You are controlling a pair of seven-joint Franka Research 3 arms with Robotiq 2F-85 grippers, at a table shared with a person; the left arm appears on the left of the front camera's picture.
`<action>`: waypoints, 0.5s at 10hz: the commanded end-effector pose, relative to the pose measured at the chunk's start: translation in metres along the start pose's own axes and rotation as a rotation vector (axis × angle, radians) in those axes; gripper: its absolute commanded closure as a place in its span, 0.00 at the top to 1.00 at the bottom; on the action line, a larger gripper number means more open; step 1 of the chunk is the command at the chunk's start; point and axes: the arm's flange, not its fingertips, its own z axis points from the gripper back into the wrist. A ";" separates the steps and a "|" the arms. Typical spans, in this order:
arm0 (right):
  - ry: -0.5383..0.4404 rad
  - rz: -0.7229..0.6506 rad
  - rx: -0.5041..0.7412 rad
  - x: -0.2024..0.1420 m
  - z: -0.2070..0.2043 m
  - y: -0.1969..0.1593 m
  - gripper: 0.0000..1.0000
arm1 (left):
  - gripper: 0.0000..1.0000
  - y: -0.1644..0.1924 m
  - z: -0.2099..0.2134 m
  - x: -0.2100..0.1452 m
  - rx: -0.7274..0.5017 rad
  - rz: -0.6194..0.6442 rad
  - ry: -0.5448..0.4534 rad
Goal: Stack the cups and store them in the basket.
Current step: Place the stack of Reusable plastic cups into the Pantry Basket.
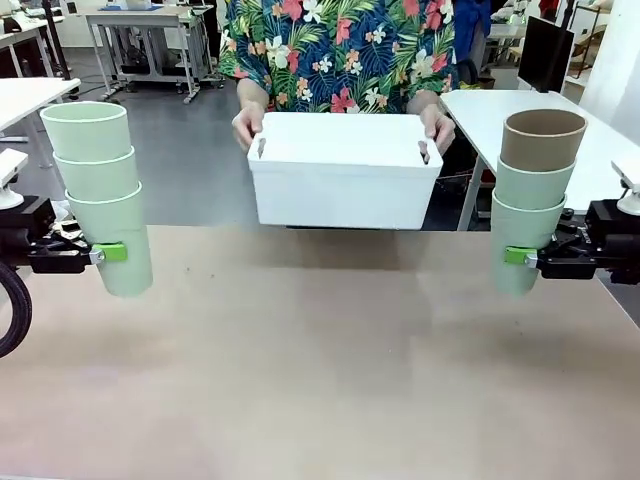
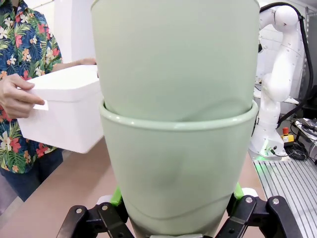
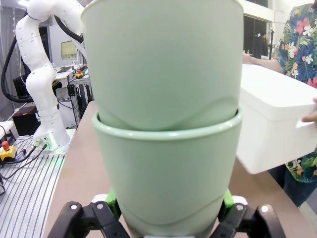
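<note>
Three mint green cups [image 1: 100, 190] nested in one stack hang above the table's left side, with my left gripper [image 1: 105, 253] shut on the lowest cup [image 2: 176, 173]. On the right a brown cup [image 1: 542, 138] tops two mint green cups [image 1: 530, 210], and my right gripper [image 1: 520, 256] is shut on the lowest cup [image 3: 166, 173] of that stack. A person's hands [image 1: 247, 125] hold the white basket [image 1: 345, 175] at the table's far edge, midway between the two stacks and slightly above the tabletop. The basket [image 2: 64, 119] also appears in the left wrist view, and the basket [image 3: 275, 124] in the right wrist view.
The brown tabletop [image 1: 320, 350] stretches bare between the two arms. White tables [image 1: 590, 130] stand behind at far right and far left. The other arm's white base [image 2: 275, 99] stands beyond the table's edge in each wrist view.
</note>
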 end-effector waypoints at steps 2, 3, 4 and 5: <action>-0.001 0.008 0.000 0.003 0.000 0.000 0.85 | 0.87 -0.001 0.000 0.003 -0.002 -0.007 -0.009; -0.001 0.008 0.000 0.003 0.000 0.000 0.85 | 0.87 -0.001 0.000 0.003 -0.002 -0.007 -0.009; -0.001 0.008 0.000 0.003 0.000 0.000 0.85 | 0.87 -0.001 0.000 0.003 -0.002 -0.007 -0.009; -0.001 0.008 0.000 0.003 0.000 0.000 0.85 | 0.87 -0.001 0.000 0.003 -0.002 -0.007 -0.009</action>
